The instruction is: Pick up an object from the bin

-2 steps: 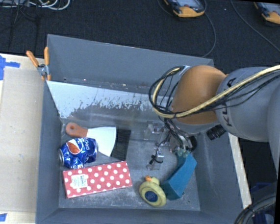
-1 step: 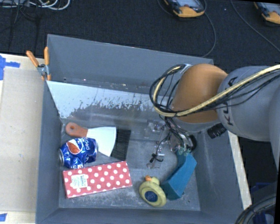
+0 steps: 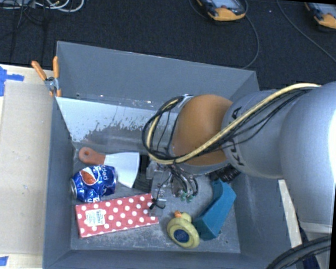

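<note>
My gripper (image 3: 157, 194) hangs low in the middle of the bin, under the arm's orange cover. It is over the upper right corner of a flat red box with white dots (image 3: 114, 215), which lies along the front of the bin. A crushed blue soda can (image 3: 93, 182) rests just left of it, touching the box's upper edge. Behind the can lies a white scraper with a brown handle (image 3: 118, 163). To the gripper's right are a yellow-green rubber duck and a blue block (image 3: 217, 211). I see nothing held in the gripper.
The arm and its cables cover the bin's right middle and hide the floor there. The sloped back wall and the bin's far part lie behind the gripper.
</note>
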`<state>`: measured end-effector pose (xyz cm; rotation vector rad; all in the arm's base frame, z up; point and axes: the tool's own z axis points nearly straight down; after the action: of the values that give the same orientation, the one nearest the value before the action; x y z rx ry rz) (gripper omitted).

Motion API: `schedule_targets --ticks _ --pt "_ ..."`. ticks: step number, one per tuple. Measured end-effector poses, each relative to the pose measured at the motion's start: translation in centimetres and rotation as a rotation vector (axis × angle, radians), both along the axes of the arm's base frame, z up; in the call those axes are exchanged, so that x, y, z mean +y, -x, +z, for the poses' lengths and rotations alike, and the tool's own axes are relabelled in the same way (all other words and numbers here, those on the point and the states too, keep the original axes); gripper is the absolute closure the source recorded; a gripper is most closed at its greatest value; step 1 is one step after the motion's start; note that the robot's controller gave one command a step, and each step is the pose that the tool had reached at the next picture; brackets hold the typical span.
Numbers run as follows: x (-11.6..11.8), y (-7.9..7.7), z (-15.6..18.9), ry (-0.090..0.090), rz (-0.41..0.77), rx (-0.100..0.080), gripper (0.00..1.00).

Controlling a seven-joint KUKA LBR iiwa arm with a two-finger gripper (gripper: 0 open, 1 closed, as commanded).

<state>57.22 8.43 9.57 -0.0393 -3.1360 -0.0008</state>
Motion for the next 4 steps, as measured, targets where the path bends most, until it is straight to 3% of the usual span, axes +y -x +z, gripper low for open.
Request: schedule_targets --ticks 1,2,3,4 --pt "3.0 1.5 1.4 0.0 0.08 0.0 0.0" --pt "3.9 4.5 0.3 0.0 0.12 0.005 0.0" --pt "4.5 4.2 -2.8 0.0 0.137 0.004 0.0" --pt "4.4 5.3 -2.6 0.0 0.184 0.007 1.0"
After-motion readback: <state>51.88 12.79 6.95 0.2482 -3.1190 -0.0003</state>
